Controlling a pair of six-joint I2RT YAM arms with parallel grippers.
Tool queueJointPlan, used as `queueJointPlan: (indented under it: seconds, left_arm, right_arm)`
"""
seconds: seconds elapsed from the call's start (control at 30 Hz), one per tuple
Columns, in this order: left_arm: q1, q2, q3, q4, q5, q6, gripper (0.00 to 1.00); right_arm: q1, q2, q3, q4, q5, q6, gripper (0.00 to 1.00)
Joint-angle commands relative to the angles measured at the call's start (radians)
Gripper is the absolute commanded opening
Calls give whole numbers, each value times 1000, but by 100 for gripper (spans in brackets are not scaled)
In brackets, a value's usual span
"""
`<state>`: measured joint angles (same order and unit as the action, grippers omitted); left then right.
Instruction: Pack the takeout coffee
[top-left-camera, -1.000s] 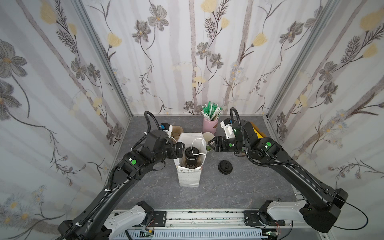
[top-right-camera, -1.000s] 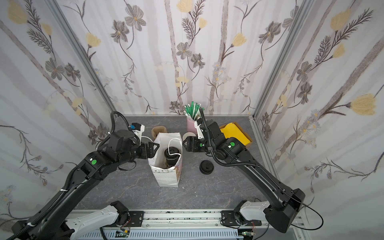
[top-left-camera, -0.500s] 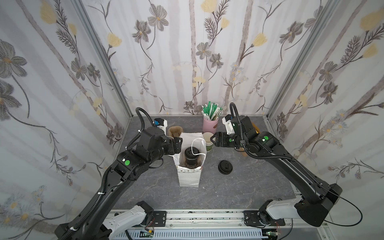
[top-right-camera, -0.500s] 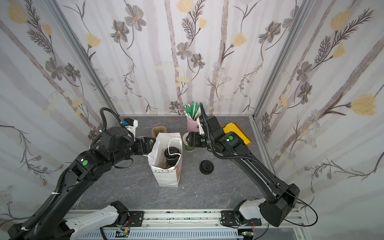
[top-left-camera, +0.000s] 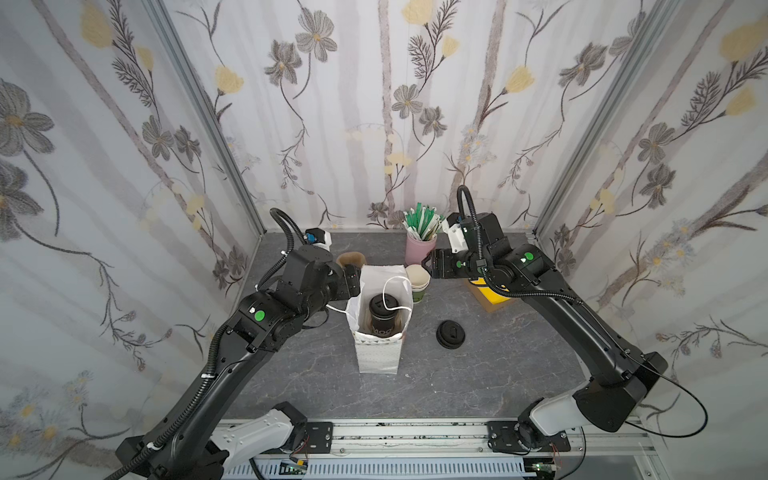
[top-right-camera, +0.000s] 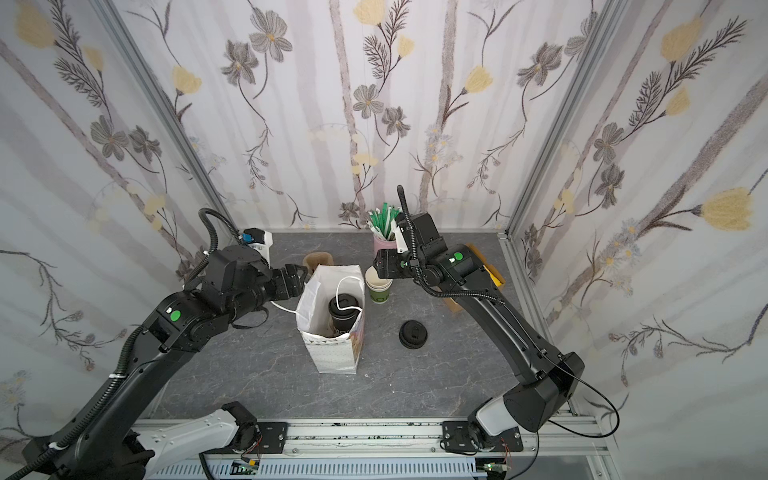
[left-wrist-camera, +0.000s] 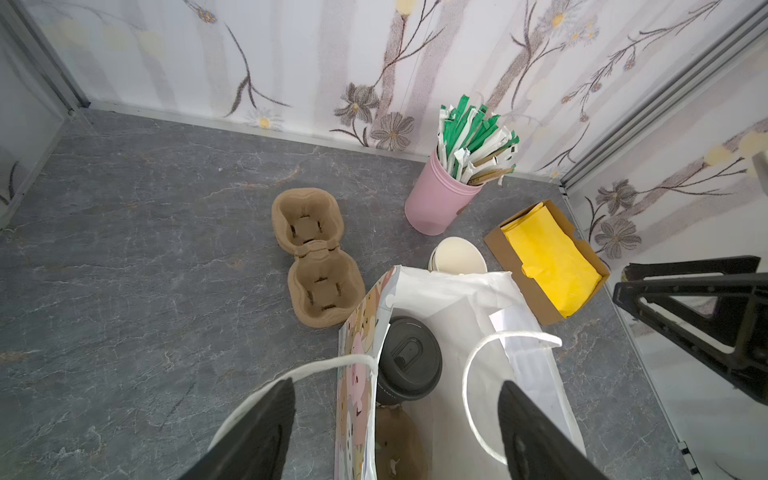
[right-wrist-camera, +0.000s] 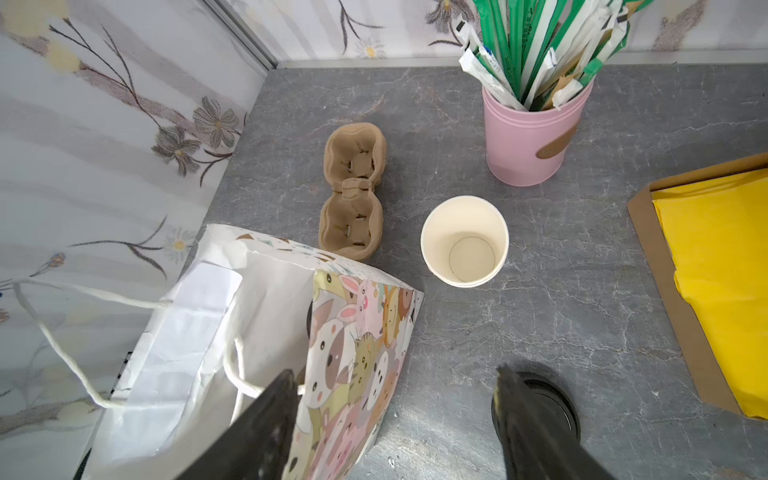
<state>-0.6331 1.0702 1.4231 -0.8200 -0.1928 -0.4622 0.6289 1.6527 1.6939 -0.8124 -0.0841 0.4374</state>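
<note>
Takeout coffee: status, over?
Left jaws open, empty. Right jaws open, empty. Takeout coffee upright inside bag. Handle cord loops across bag mouth.

takeout coffee (top-left-camera: 383, 306), black domed lid, upright inside white bag (top-left-camera: 377, 355)

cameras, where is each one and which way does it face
Top views: stereo pair high at the front, looking down toward the back wall; both arms show, left gripper and right gripper flanking the white bag.
Left wrist: on the left arm, looks past its open gripper into the bag at the takeout coffee.
Right wrist: on the right arm, looks down past its open gripper at the paper cup stack beside the bag.
Shared: both wrist views show the cup carrier and pink holder.
</note>
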Motion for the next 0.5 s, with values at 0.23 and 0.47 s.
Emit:
queueJointPlan:
  seconds: [0.23, 0.47]
  left_arm:
    - [1, 8, 84, 7, -107, 24, 74]
    - [1, -2, 144, 7, -166, -18, 71]
  right_arm:
    - [33, 6, 147, -61, 76, 109, 66]
    - [51, 48, 328, -216, 83, 172, 63]
